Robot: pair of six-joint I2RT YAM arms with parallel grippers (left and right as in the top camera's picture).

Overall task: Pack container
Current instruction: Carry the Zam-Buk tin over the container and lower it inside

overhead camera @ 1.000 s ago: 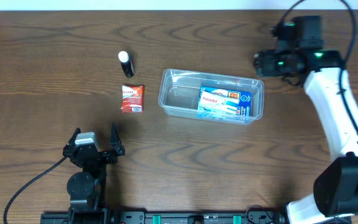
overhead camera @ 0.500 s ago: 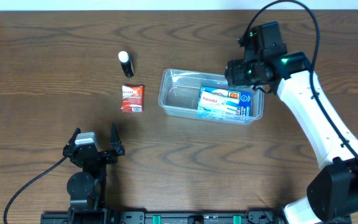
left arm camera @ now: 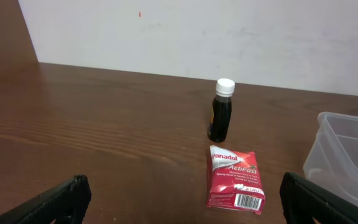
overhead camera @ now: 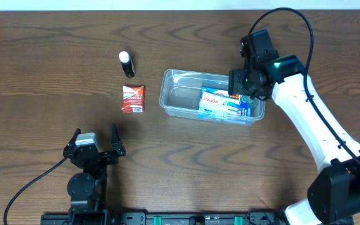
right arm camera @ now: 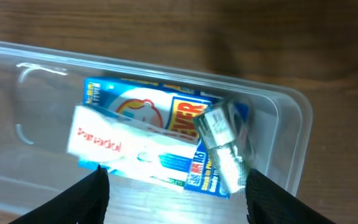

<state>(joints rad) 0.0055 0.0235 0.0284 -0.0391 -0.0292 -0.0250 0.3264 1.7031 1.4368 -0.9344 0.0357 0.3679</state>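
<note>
The clear plastic container (overhead camera: 179, 97) lies mid-table and holds a white-and-blue Panadol box (overhead camera: 216, 100) on top of a blue box (right arm camera: 188, 115). My right gripper (overhead camera: 247, 86) hovers over the container's right end with its fingers open (right arm camera: 176, 205). In the right wrist view a blurred silvery foil item (right arm camera: 224, 148) sits over the blue box inside the container (right arm camera: 39, 118), and neither finger touches it. My left gripper (overhead camera: 93, 147) is open and empty (left arm camera: 179, 208) near the front edge, facing a red Panadol ActiFast pack (left arm camera: 235, 179).
The red pack (overhead camera: 133, 99) lies left of the container. A dark bottle with a white cap (overhead camera: 126, 64) is behind it and stands upright in the left wrist view (left arm camera: 221, 111). The container's corner (left arm camera: 347, 155) shows at the right of that view.
My right arm has swung left from beyond the container's right end to above its right part. The left arm, the red pack and the bottle have not moved.
</note>
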